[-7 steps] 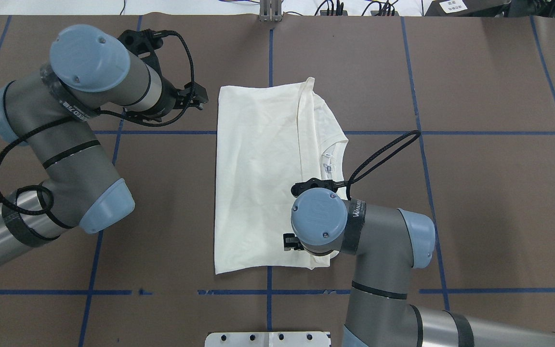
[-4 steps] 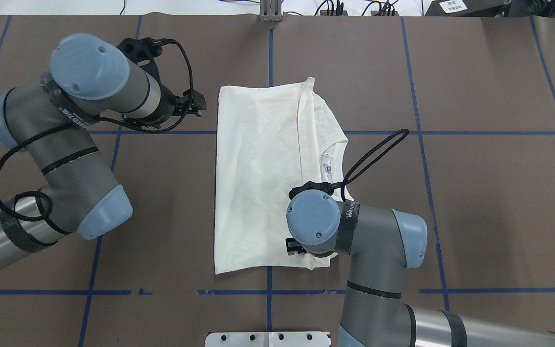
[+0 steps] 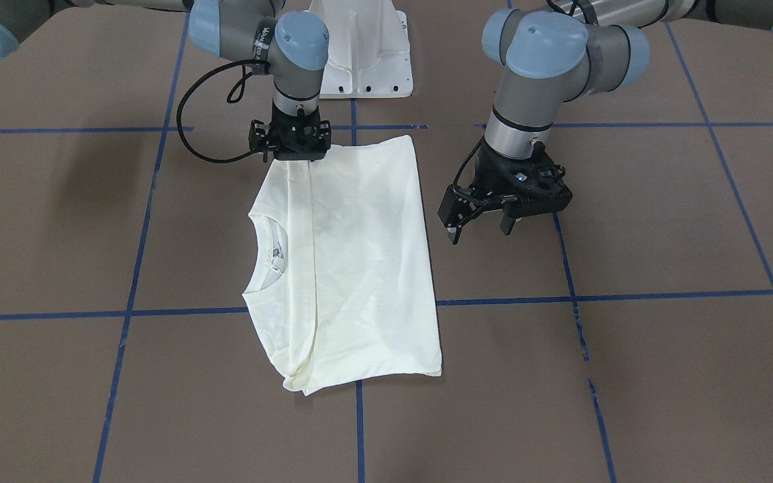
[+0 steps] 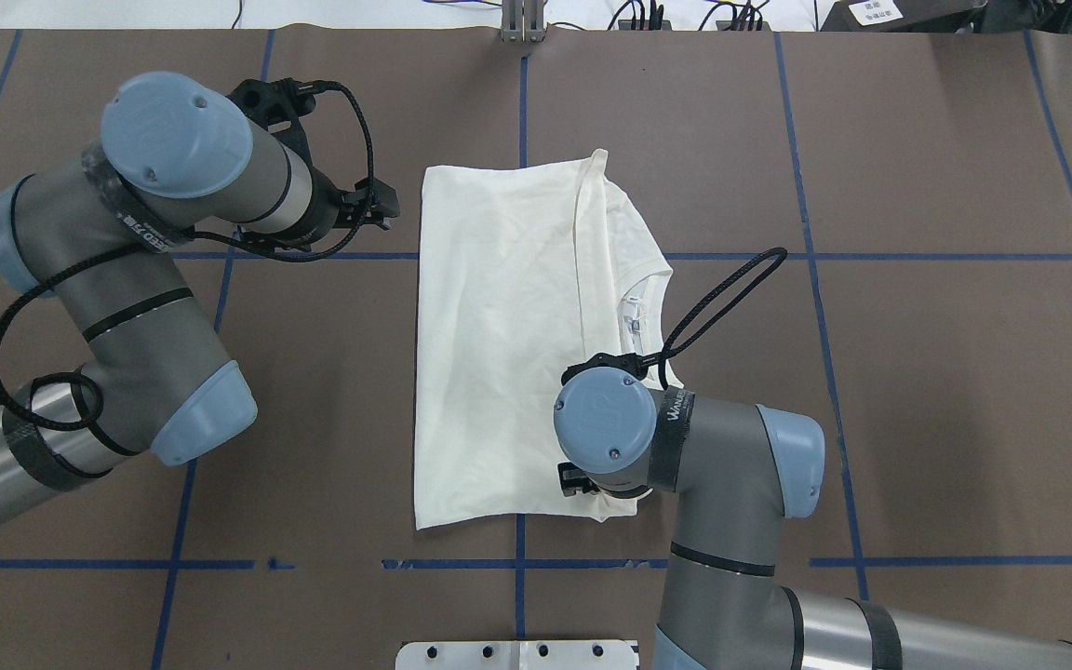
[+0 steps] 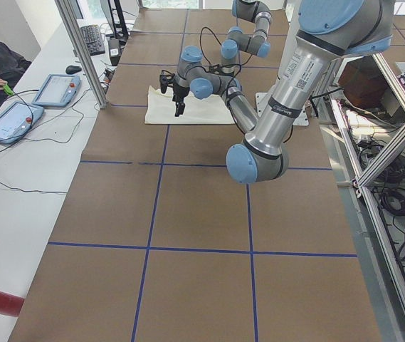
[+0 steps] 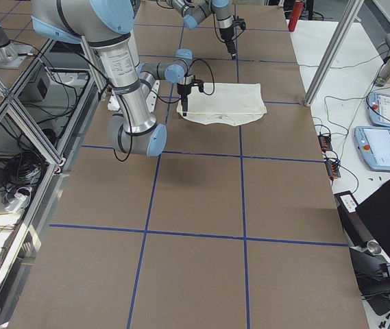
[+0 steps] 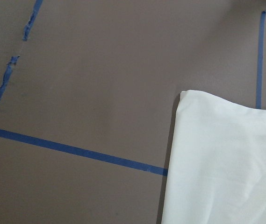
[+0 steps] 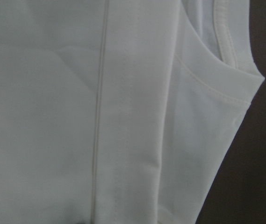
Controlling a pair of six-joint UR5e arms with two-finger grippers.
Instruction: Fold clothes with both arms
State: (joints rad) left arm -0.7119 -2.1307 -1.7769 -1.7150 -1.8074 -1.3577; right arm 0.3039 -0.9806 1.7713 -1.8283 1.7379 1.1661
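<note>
The clothes, one cream-white shirt (image 4: 499, 326), lie folded flat on the brown table with the plain side up. The ribbed neck (image 3: 267, 258) shows at the folded edge. My right gripper (image 3: 290, 155) is low over the shirt's corner nearest the robot. Its jaws look spread, and its wrist view is filled with cloth (image 8: 76, 93) and a seam. In the overhead view its wrist hides it. My left gripper (image 3: 480, 228) hangs open above bare table, a little off the shirt's other long edge, holding nothing. Its wrist view shows the shirt's corner (image 7: 226, 163).
Blue tape lines (image 4: 917, 257) cross the brown table (image 4: 917, 419) in a grid. The white pedestal base (image 3: 363, 60) stands at the robot's side of the table. A black cable loop (image 4: 722, 298) from the right wrist arches over the shirt's neck side.
The right wrist has shifted slightly left over the shirt's near corner. The left arm has drifted slightly toward the robot. The shirt has not moved.
</note>
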